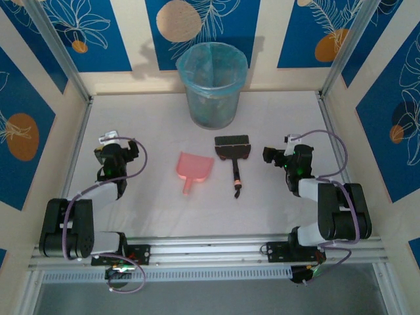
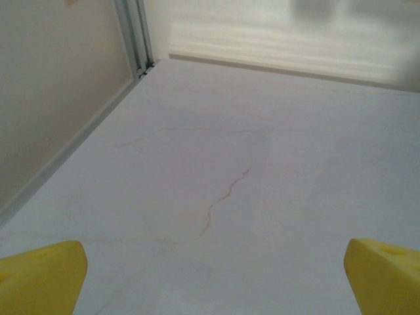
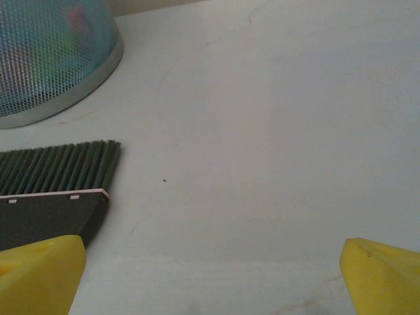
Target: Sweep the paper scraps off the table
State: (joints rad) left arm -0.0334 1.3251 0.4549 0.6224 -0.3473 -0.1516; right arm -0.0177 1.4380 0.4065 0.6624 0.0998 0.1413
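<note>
Holds nothing in left claw [image 2: 213, 279] or right claw [image 3: 213, 275], both spread wide; leaves brush [image 1: 233, 147] and dustpan [image 1: 194, 166] lying between them, sweeping seemingly finished.

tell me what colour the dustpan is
The dustpan is pale, slightly translucent pink, clearest in the top external view.

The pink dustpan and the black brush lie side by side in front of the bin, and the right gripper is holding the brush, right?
Not quite. The right gripper is open and holds nothing; the right wrist view shows its jaws wide apart. The black brush lies free on the table, beside the pink dustpan, in front of the bin.
</note>
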